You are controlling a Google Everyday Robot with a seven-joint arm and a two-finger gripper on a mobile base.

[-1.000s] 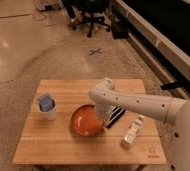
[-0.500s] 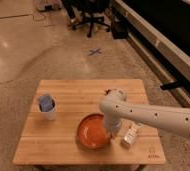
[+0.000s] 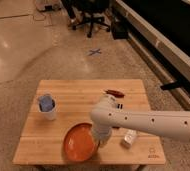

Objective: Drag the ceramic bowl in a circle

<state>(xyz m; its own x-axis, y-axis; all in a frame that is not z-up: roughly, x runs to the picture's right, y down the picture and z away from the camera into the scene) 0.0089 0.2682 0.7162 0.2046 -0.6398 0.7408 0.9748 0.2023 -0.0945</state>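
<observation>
The ceramic bowl (image 3: 80,143) is a wide, shallow orange-red dish. It sits near the front edge of the wooden table (image 3: 73,90), left of centre. My white arm reaches in from the right, and my gripper (image 3: 102,137) is down at the bowl's right rim. The arm's wrist hides the contact point.
A white cup with blue contents (image 3: 47,106) stands at the table's left. A small white bottle (image 3: 129,138) lies right of the gripper. A dark red item (image 3: 114,93) lies near the back right edge. An office chair (image 3: 93,15) and a blue floor cross (image 3: 94,51) are behind.
The bowl has slid from the table's middle toward the front edge and to the left, and my gripper has moved with it.
</observation>
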